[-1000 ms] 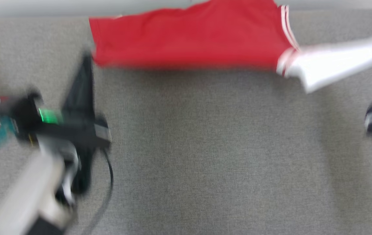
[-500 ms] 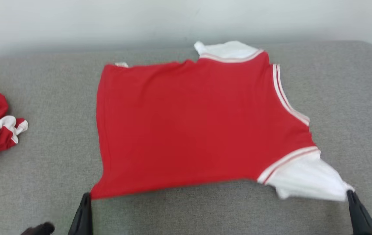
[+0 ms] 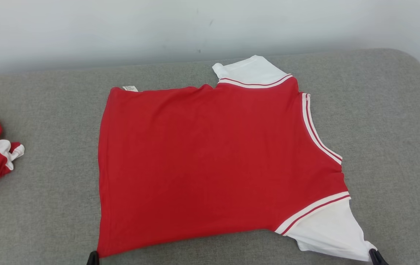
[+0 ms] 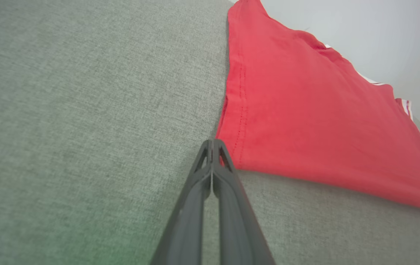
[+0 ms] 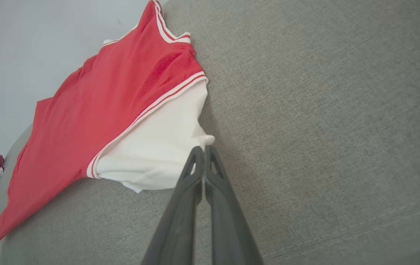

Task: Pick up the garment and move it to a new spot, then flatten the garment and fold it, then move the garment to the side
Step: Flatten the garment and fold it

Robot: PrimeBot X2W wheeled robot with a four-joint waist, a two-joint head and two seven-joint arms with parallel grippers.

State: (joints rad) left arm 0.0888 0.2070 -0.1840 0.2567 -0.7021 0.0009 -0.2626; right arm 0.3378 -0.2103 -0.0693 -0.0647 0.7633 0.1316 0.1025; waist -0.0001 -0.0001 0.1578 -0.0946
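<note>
1. Grey upholstery (image 3: 397, 129) is spread with the T-shirt (image 3: 202, 165); nearest, its hem corner is pinched by the left gripper (image 4: 213, 142), its sleeve tip by the right gripper (image 5: 204, 148).
2. Those thin pinches could be lost under a hard pull, rumpling the near edge.
3. Collar is turned rightward, hem leftward; long axis is laid left–right.
</note>
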